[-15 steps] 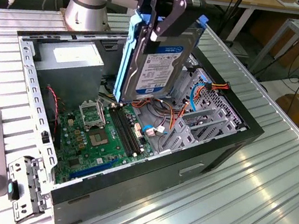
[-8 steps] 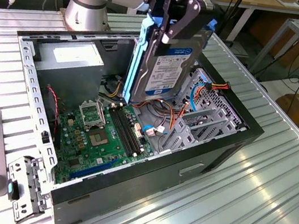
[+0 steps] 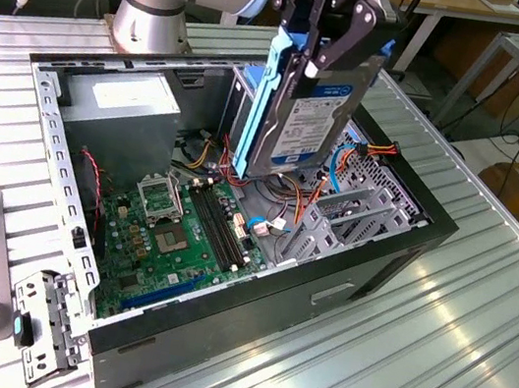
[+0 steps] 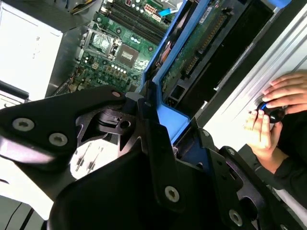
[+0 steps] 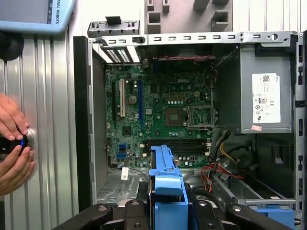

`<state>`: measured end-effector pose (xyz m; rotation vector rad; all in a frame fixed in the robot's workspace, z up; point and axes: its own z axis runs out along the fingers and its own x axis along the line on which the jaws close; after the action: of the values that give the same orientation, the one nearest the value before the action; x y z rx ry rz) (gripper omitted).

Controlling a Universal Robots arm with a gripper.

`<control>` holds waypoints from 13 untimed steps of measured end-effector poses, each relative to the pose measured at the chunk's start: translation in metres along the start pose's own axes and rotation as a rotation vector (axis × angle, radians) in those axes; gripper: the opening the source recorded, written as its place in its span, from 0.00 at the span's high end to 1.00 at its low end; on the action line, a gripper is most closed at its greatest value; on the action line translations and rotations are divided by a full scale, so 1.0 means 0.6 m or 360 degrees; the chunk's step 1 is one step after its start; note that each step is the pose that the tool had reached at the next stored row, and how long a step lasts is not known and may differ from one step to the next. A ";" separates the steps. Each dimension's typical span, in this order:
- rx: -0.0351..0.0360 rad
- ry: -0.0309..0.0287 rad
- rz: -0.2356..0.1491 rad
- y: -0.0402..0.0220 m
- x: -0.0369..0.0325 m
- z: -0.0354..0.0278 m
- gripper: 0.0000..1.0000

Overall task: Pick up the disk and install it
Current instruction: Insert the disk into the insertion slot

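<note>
You see dull grey metal, a paper label (image 3: 307, 127) and glossy blue plastic on your disk (image 3: 295, 100); the hand (image 3: 321, 50) looks matt black; your desk (image 3: 432, 352) is ribbed, shiny metal.

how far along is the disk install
Done: the disk is picked up. In hand: the claw is shut on it, holding it on edge above the open computer case. Left: it is not yet seated anywhere inside the case.

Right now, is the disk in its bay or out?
Out. The gripper holds the disk upright on edge over the open case, not seated in any bay.
</note>
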<state>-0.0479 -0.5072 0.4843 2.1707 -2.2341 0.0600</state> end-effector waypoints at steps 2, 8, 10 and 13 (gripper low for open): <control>0.0000 -0.00002 0.0000 -0.002 0.011 0.002 0.63; 0.0000 0.00032 0.0000 -0.009 0.032 0.007 0.63; 0.0000 0.00056 0.0000 -0.012 0.037 0.008 0.63; 0.0001 0.00076 0.0000 -0.020 0.042 0.010 0.63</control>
<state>-0.0368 -0.5327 0.4793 2.1684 -2.2317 0.0655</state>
